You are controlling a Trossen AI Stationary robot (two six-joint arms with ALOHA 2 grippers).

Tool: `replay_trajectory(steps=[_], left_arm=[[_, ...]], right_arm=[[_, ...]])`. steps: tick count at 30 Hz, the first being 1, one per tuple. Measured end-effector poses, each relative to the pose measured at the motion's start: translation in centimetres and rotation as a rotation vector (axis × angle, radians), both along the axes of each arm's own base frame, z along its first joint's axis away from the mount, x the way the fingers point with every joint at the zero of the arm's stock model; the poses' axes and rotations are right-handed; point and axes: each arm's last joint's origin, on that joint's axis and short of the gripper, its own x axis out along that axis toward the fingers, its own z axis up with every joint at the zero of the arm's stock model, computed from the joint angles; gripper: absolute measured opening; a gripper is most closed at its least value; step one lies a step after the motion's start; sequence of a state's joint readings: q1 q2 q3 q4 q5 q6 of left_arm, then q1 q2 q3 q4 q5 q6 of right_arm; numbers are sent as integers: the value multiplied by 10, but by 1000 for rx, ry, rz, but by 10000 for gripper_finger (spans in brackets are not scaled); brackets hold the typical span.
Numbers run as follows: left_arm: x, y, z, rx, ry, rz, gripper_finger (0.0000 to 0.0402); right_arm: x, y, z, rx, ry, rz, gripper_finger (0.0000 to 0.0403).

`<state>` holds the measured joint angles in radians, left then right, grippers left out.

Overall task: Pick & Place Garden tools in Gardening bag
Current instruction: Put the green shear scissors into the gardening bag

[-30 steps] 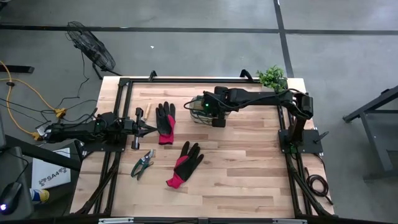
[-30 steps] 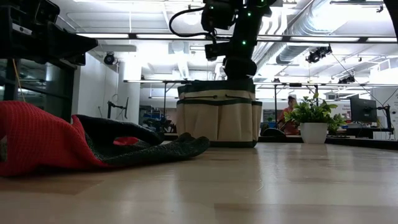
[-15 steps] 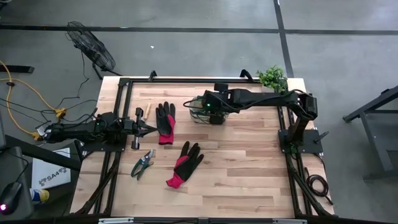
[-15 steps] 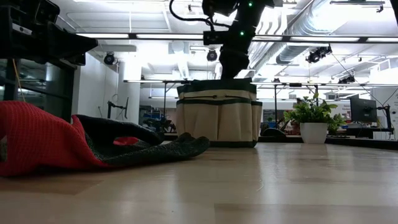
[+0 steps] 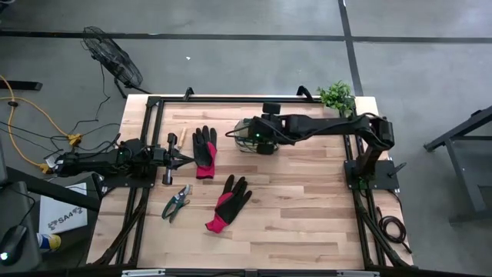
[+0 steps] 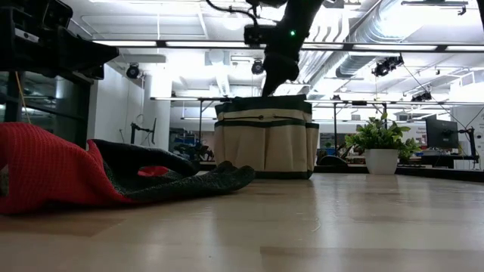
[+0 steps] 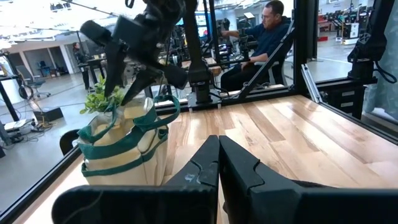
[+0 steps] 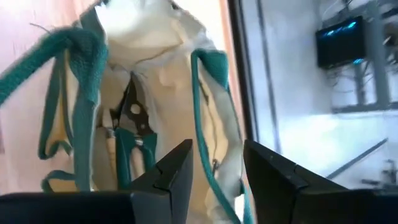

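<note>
The gardening bag (image 5: pixel 244 138) stands upright on its base at the table's far middle, olive-tan with green trim (image 6: pixel 263 136). My right gripper (image 8: pixel 217 168) hangs open just above the bag's mouth (image 6: pixel 276 72) with nothing between its fingers. A dark-handled pruner (image 8: pixel 132 115) lies inside the bag. Flat on the table lie two black-and-red gloves (image 5: pixel 204 150) (image 5: pixel 228 201) and another pruner (image 5: pixel 175 202). My left gripper (image 5: pixel 184 159) waits shut at the table's left edge (image 7: pixel 217 165).
A green potted plant (image 5: pixel 336 95) stands at the far right corner (image 6: pixel 382 143). A small wooden-handled tool (image 5: pixel 174 139) lies beside the left arm. The near right part of the table (image 5: pixel 307 223) is bare wood. A person sits beyond the table (image 7: pixel 264 31).
My right gripper has risen out of the bag's mouth, shifted a little toward the table's left edge, and tipped. The bag and the other tools have stayed where they were.
</note>
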<state>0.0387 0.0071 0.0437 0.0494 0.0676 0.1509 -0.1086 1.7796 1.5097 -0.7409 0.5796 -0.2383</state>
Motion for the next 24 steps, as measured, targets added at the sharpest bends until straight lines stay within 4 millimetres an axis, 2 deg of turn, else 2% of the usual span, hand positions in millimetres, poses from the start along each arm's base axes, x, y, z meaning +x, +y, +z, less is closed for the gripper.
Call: replay_trajectory(steps=[10, 17, 21, 24], left_arm=[[0, 0, 0, 0, 0, 0, 1], [0, 0, 0, 0, 0, 0, 1], [0, 0, 0, 0, 0, 0, 1], [0, 0, 0, 0, 0, 0, 1]], right_arm=[[7, 26, 13, -48, -109, 67, 135], [18, 58, 17, 44, -225, 215, 135], [19, 72, 16, 101, -267, 204, 135], [19, 82, 16, 214, -315, 187, 135]])
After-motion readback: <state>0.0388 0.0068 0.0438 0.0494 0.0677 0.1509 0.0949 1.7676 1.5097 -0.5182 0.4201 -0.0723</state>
